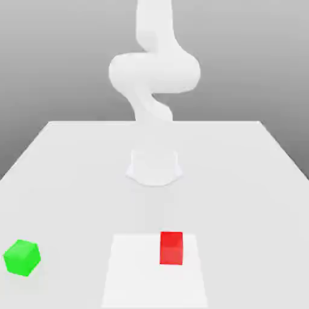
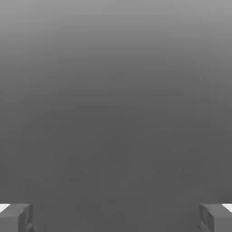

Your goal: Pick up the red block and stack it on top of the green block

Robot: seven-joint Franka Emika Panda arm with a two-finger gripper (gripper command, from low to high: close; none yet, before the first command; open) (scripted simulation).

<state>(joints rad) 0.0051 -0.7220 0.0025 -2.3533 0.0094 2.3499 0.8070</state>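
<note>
On a pale grey simulated tabletop (image 1: 253, 181), a small bright red matte cube, the red block (image 1: 171, 247), sits toward the near edge on a lighter square patch (image 1: 133, 271) of the surface, in front of the white Franka arm (image 1: 154, 72) and its round base (image 1: 154, 166). A small bright green matte cube, the green block (image 1: 22, 258), rests well apart from the red block, toward the exterior view's left, turned at a slight angle. Neither cube is touched or lifted; both lie flat on the table, so the stack is not yet begun. Seen from the hand camera, the gripper (image 2: 116, 217) is released, its two grey fingertips (image 2: 16, 217) spread wide with nothing between them, a posture that likely suits an approach to the red block. Reaching it would call for a descent over the cube before closing. No brand, label or writing is legible anywhere in the scene.
</note>
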